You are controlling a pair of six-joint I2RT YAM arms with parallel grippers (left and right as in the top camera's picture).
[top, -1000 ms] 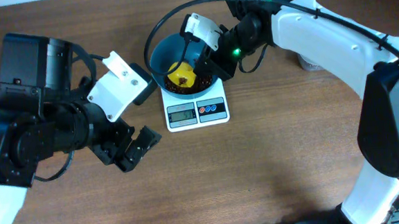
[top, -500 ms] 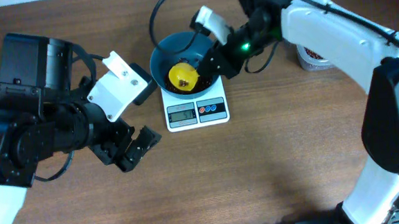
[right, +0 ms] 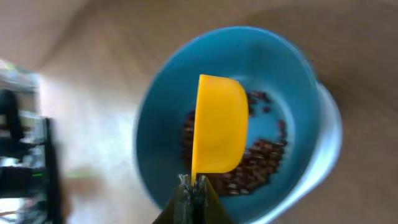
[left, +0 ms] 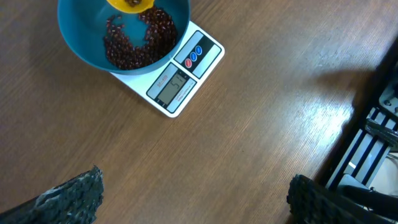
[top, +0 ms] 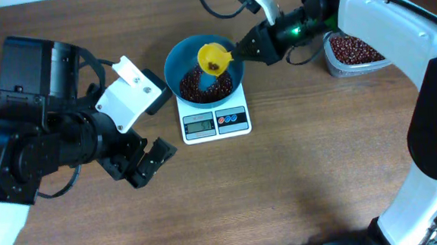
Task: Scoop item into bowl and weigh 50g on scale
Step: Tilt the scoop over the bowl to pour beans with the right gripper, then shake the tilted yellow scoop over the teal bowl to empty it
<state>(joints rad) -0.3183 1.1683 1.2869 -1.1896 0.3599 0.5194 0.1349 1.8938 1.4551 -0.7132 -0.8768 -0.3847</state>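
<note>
The beans (top: pixel 199 86) lie heaped in the blue bowl (top: pixel 174 63), which sits on the scale (top: pixel 215 123) near the counter's far edge so its load gets weighed. My right hand (top: pixel 235 54) pinches the yellow scoop (top: pixel 212 59) by its handle, over the bowl, I judge to trim the amount. My left hand (top: pixel 146 163) hangs wide open toward the left edge, apart from the scale.

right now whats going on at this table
The right gripper holds a yellow scoop, with a few beans in it, above the blue bowl. The bowl sits on the white scale and already has a layer of beans in it. More beans sit in the clear tub by the right arm. The left gripper hangs open, holding nothing, on the scale's other side.
</note>
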